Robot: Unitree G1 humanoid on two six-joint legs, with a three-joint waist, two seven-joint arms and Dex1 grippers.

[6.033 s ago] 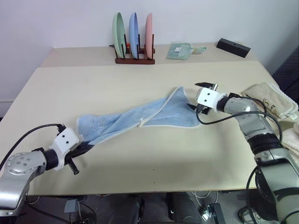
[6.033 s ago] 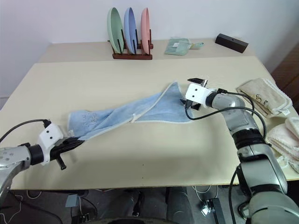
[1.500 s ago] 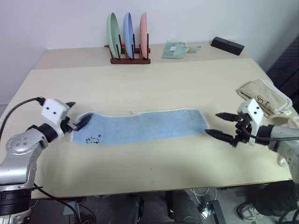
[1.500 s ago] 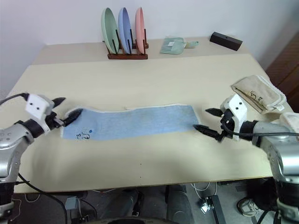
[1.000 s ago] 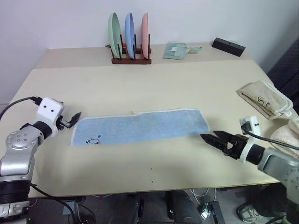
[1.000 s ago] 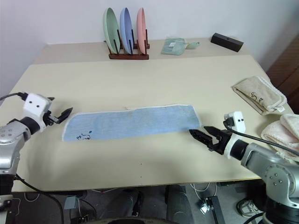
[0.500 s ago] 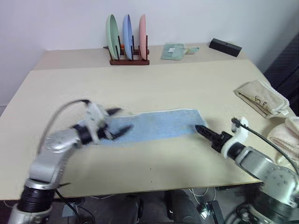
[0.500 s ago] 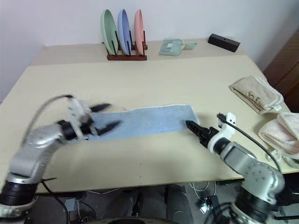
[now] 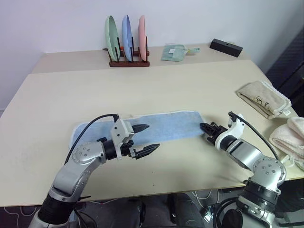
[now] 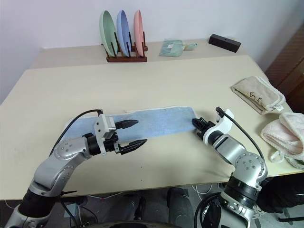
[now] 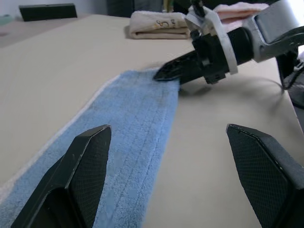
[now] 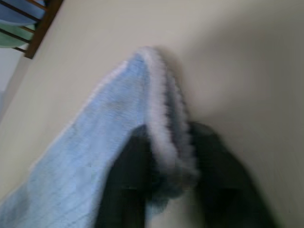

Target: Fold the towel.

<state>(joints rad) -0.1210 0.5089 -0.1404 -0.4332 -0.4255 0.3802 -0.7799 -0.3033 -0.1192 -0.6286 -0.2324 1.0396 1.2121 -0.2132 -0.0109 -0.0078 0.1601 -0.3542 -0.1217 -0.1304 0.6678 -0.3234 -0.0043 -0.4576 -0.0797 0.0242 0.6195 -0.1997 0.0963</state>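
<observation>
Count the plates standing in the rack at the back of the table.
3: green plate on the robot's left, blue plate in the middle, pink plate on the right, all upright in the rack.

Beige towels (image 9: 263, 99) crowding rt edge

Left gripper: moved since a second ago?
Yes. The left gripper has swung inward along the towel, from just off its outer end to over its middle, jaws open; the plate rack stayed put.
</observation>
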